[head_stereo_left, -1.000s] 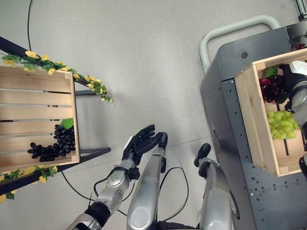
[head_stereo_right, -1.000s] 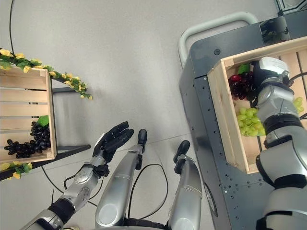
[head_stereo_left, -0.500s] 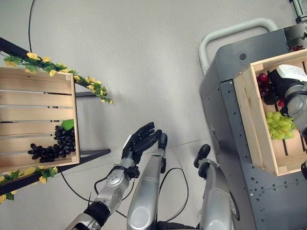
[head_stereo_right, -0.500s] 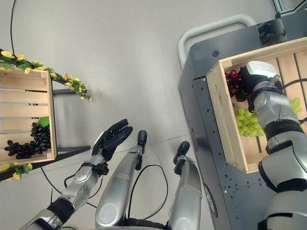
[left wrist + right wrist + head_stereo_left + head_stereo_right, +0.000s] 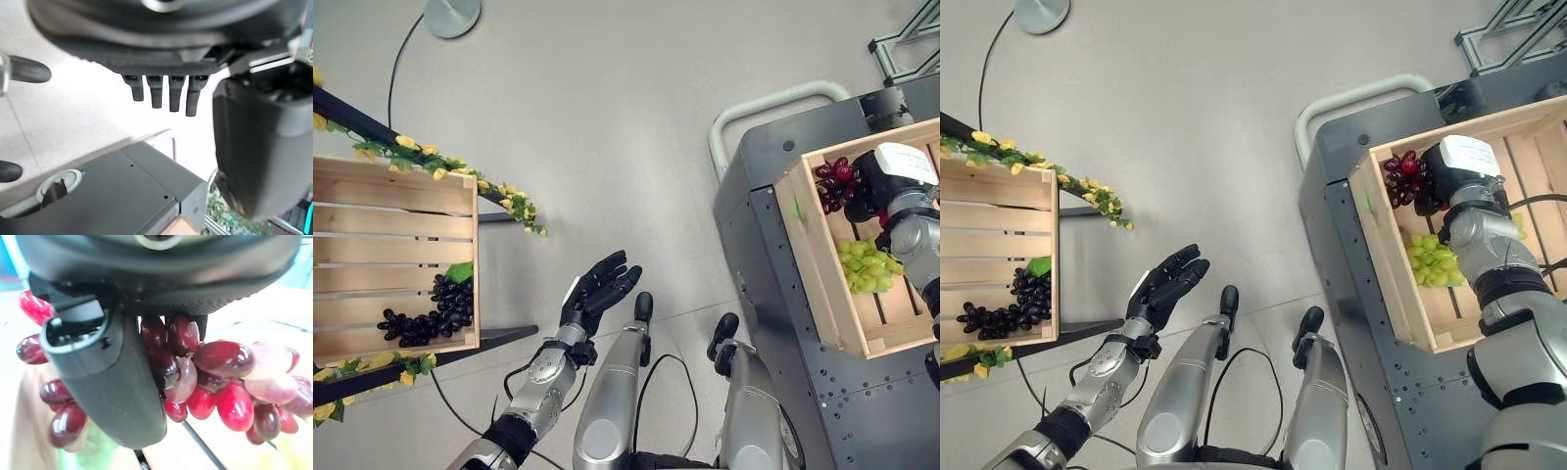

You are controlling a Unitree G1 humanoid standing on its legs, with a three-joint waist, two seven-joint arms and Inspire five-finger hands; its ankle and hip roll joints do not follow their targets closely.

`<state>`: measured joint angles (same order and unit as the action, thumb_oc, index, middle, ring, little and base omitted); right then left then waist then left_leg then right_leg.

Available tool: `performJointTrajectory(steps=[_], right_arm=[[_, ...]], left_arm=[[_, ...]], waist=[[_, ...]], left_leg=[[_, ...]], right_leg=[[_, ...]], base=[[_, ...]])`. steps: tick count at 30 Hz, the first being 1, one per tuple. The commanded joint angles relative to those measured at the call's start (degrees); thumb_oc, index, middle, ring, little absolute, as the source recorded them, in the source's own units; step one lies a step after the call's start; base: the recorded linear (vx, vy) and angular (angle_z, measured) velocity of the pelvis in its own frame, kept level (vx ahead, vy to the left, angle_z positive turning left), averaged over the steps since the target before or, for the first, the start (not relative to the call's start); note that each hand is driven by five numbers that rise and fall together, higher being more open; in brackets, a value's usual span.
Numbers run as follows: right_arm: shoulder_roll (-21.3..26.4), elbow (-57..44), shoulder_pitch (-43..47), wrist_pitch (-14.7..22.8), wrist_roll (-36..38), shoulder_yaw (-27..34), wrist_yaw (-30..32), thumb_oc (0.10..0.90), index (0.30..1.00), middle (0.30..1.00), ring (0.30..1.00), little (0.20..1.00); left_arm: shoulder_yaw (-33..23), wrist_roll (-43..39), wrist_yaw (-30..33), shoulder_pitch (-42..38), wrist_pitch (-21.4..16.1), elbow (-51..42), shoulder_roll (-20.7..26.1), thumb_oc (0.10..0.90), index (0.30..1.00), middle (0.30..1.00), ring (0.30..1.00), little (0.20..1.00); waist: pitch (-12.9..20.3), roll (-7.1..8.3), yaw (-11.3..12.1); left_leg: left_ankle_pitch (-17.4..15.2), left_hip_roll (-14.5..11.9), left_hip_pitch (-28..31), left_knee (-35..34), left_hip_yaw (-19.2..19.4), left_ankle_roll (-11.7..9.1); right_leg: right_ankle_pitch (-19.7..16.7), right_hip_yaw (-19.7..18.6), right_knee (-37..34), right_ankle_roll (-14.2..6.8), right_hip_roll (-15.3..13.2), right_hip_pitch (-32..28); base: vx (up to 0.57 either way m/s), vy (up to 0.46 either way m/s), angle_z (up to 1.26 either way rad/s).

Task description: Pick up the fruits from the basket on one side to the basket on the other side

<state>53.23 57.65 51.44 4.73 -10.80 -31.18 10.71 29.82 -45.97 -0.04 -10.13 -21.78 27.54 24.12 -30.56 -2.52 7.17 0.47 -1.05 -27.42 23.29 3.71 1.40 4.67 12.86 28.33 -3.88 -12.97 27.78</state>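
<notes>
My right hand [image 5: 884,184] is inside the wooden crate [image 5: 813,264] on the right, shut on a bunch of red grapes [image 5: 832,182] near the crate's far left corner. In the right wrist view the red grapes [image 5: 220,377] press against the palm beside the thumb [image 5: 112,382]. Green grapes [image 5: 862,266] lie on the slats beside that hand. The left wooden crate [image 5: 391,211] holds black grapes [image 5: 426,315] with a green leaf. My left hand [image 5: 597,292] hovers open, palm facing inward, over the floor between the crates, its fingers [image 5: 161,93] straight.
The right crate sits on a dark grey cart [image 5: 754,225] with a pale looped handle [image 5: 773,103]. A garland of yellow flowers [image 5: 499,191] runs along the left stand's black frame. A round grey disc [image 5: 450,15] lies on the floor at the back.
The camera has shifted. My right hand has closed on the red grapes and lifted them slightly. The left hand has risen slightly.
</notes>
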Motion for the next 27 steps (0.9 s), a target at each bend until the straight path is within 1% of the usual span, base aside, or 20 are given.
performJointTrajectory(steps=[1,3,5,6,7,9,12,13,14,16,17,19,21,22,23,25,26,27], right_arm=[[5.8,-2.9,3.4,4.0,11.0,6.9,6.7,0.400,0.300,0.300,0.300,0.300],[5.2,-5.2,-0.5,5.9,15.2,10.7,5.4,0.400,0.300,0.300,0.300,0.300],[4.7,-6.7,-2.4,6.6,17.8,12.3,4.2,0.400,0.300,0.300,0.300,0.300],[4.2,-8.1,-4.1,7.4,20.5,13.7,3.1,0.400,0.300,0.300,0.300,0.300],[3.6,-8.8,-5.2,7.8,21.6,14.6,2.7,0.400,0.300,0.300,0.300,0.300],[2.5,-10.8,-7.2,8.1,24.3,16.2,1.2,0.400,0.300,0.300,0.300,0.300],[1.6,-13.3,-8.9,8.6,26.1,17.3,-0.3,0.400,0.300,0.300,0.300,0.300],[1.5,-13.4,-9.0,8.6,26.2,17.4,-0.4,0.400,0.300,0.300,0.300,0.300],[0.9,-15.6,-9.8,8.2,27.6,17.8,-1.0,0.400,0.300,0.300,0.300,0.300],[0.4,-17.6,-10.3,7.8,27.9,18.1,-1.1,0.400,0.300,0.300,0.300,0.300],[0.2,-18.6,-10.5,8.4,27.1,18.2,-1.0,0.400,0.300,0.300,0.300,0.300],[0.1,-20.6,-10.4,8.3,27.1,17.9,-1.4,0.400,0.300,0.300,0.300,0.300],[-0.1,-22.8,-10.0,8.7,27.1,17.6,-1.6,0.400,0.300,0.300,0.300,0.300],[-0.3,-23.9,-9.9,8.1,26.8,17.4,-1.3,0.400,0.300,0.300,0.300,0.300],[-1.0,-25.7,-9.2,7.1,25.1,16.6,-0.5,0.400,0.300,0.300,0.300,0.300],[-1.2,-26.1,-8.9,6.9,25.1,16.3,-0.4,0.400,0.300,0.300,0.300,0.300],[-1.6,-27.4,-8.0,6.5,25.1,15.7,-0.2,0.400,0.300,0.300,0.300,0.300],[-1.6,-28.1,-7.5,6.6,25.2,15.4,-0.3,0.400,0.300,0.300,0.300,0.300]], left_arm=[[-2.3,0.4,-2.8,2.1,-1.8,-3.7,-0.7,0.800,0.900,0.900,0.900,0.900],[-2.3,-0.5,-3.3,2.9,0.1,-2.8,-1.2,0.800,0.900,0.900,0.900,0.900],[-2.7,-1.3,-4.3,3.2,1.1,-2.4,-1.5,0.800,0.900,0.900,0.900,0.900],[-2.7,-0.8,-4.9,3.3,2.2,-2.3,-1.7,0.800,0.900,0.900,0.900,0.900],[-2.6,-0.8,-5.1,3.4,3.0,-2.3,-1.7,0.800,0.900,0.900,0.900,0.900],[-2.3,0.5,-4.8,3.4,4.4,-2.8,-1.7,0.800,0.900,0.900,0.900,0.900],[-2.3,1.3,-3.8,3.1,4.6,-3.2,-1.7,0.800,0.900,0.900,0.900,0.900],[-2.4,1.3,-3.7,3.1,4.6,-3.2,-1.7,0.800,0.900,0.900,0.900,0.900],[-2.6,3.1,-2.6,2.5,6.0,-4.3,-1.5,0.800,0.900,0.900,0.900,0.900],[-2.9,4.7,-2.9,2.0,7.5,-5.3,-1.2,0.800,0.900,0.900,0.900,0.900],[-2.8,6.0,-3.4,1.7,8.3,-5.8,-0.9,0.800,0.900,0.900,0.900,0.900],[-2.7,6.5,-4.3,1.4,9.6,-6.8,-0.5,0.800,0.900,0.900,0.900,0.900],[-3.0,8.0,-5.6,1.0,10.1,-8.3,0.3,0.800,0.900,0.900,0.900,0.900],[-2.9,8.9,-5.8,0.8,9.9,-8.6,0.7,0.800,0.900,0.900,0.900,0.900],[-3.2,11.2,-5.3,-0.3,10.2,-9.9,1.5,0.800,0.900,0.900,0.900,0.900],[-3.3,12.3,-5.0,-0.8,10.3,-10.4,1.8,0.800,0.900,0.900,0.900,0.900],[-3.3,15.5,-3.9,-2.6,10.6,-11.9,3.1,0.800,0.900,0.900,0.900,0.900],[-3.5,16.8,-3.8,-3.8,11.1,-12.9,4.2,0.800,0.900,0.900,0.900,0.900]], waist=[[1.0,1.73,-0.8],[2.3,2.33,-1.5],[3.3,2.68,-1.9],[4.4,2.99,-2.2],[5.3,3.20,-2.4],[7.2,3.64,-2.9],[9.5,4.11,-3.4],[9.5,4.14,-3.4],[11.5,4.51,-3.7],[13.1,4.77,-3.8],[13.9,4.82,-3.9],[15.4,4.75,-4.1],[16.9,4.62,-4.1],[17.5,4.52,-4.1],[18.8,4.45,-4.1],[19.1,4.41,-4.1],[20.2,4.25,-4.0],[20.9,4.16,-3.9]], left_leg=[[-7.0,-1.5,5.4,4.4,2.3,-0.4],[-7.1,-2.1,8.5,3.1,3.0,-0.9],[-7.1,-2.4,10.4,2.1,3.3,-1.2],[-7.0,-2.7,12.1,1.1,3.4,-1.5],[-7.0,-2.7,13.5,0.1,3.6,-1.6],[-6.9,-3.1,16.3,-1.8,3.9,-1.8],[-6.8,-3.3,19.6,-4.0,4.2,-2.0],[-6.8,-3.3,19.7,-4.1,4.3,-2.0],[-6.9,-3.3,21.7,-5.4,4.3,-2.2],[-6.6,-3.2,23.4,-6.9,4.2,-2.3],[-6.6,-3.2,24.3,-7.4,4.1,-2.3],[-6.4,-3.1,25.5,-8.6,3.9,-2.4],[-6.0,-2.8,27.0,-10.1,3.5,-2.5],[-5.8,-2.7,27.4,-10.7,3.5,-2.5],[-5.2,-2.6,28.5,-12.5,3.4,-2.7],[-4.9,-2.6,28.9,-13.3,3.4,-2.7],[-4.1,-2.5,29.9,-15.4,2.9,-2.9],[-3.6,-2.5,30.5,-16.8,2.6,-3.0]], right_leg=[[-0.4,1.2,0.1,2.2,1.3,-6.2],[-0.5,0.8,-2.2,2.2,1.5,-9.5],[-0.6,0.6,-3.7,2.1,1.5,-11.5],[-0.8,0.3,-5.5,2.1,1.5,-13.7],[-0.9,0.1,-6.6,2.0,1.6,-15.1],[-0.9,-0.2,-8.7,1.8,1.8,-18.0],[-0.9,-0.6,-11.0,1.7,2.1,-21.2],[-0.9,-0.6,-11.1,1.7,2.1,-21.4],[-0.8,-0.7,-12.9,1.6,2.5,-23.8],[-0.9,-0.7,-14.5,1.6,2.8,-25.7],[-1.0,-0.9,-15.2,1.5,2.9,-26.6],[-1.2,-1.1,-16.3,1.4,3.2,-27.8],[-1.6,-1.4,-17.7,1.1,3.4,-29.1],[-1.8,-1.5,-18.2,1.0,3.4,-29.4],[-2.3,-1.7,-19.6,0.7,3.7,-30.2],[-2.6,-1.7,-20.1,0.6,3.8,-30.6],[-3.3,-1.7,-21.8,0.1,3.8,-31.5],[-3.7,-1.6,-22.7,-0.2,3.9,-32.0]], base=[[0.10,0.047,-0.09],[0.12,0.048,-0.12],[0.11,0.040,-0.13],[0.14,0.041,-0.14],[0.15,0.038,-0.13],[0.17,0.021,-0.12],[0.13,0.011,-0.14],[0.16,-0.003,-0.15],[0.14,-0.006,-0.06],[0.16,-0.006,-0.04],[0.13,0.006,-0.04],[0.10,0.021,-0.04],[0.07,0.029,0.01],[0.06,0.035,0.02],[0.05,0.029,0.02],[0.02,0.010,0.00],[0.00,0.000,0.00],[0.00,0.017,0.08]])
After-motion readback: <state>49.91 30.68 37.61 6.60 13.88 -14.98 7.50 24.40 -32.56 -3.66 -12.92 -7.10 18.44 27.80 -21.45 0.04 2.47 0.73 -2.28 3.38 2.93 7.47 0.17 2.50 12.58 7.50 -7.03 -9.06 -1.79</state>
